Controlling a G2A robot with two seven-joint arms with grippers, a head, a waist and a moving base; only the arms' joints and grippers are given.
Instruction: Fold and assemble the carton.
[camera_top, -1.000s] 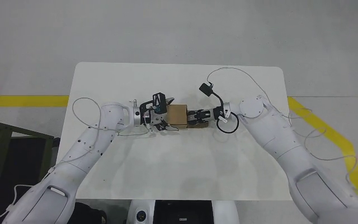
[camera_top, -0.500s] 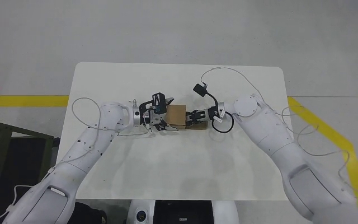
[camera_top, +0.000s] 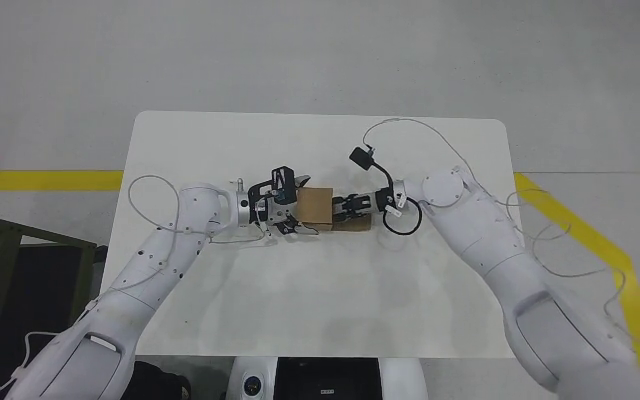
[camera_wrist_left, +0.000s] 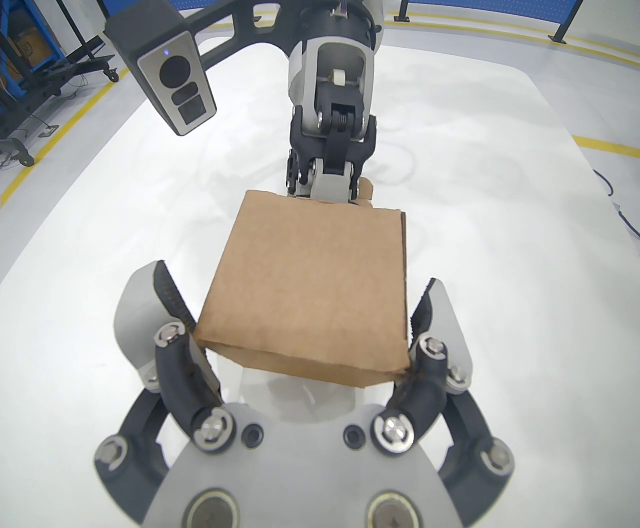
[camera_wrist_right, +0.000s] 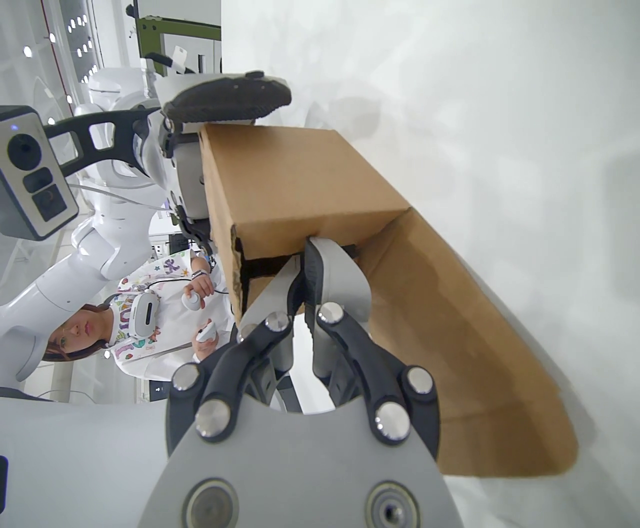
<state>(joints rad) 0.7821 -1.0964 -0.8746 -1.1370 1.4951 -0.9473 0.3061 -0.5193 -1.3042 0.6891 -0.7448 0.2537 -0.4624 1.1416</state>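
Left hand (camera_wrist_left: 296, 290) is open around the carton (camera_top: 318, 205) on the desk (camera_top: 420, 300). Right hand (camera_wrist_right: 306, 260) has its fingers together, poked into the open end.

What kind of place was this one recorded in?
Probably a robotics lab or test hall: a white work table on a bare grey floor, yellow floor lines beside it, and blue equipment racks at the room's edge.
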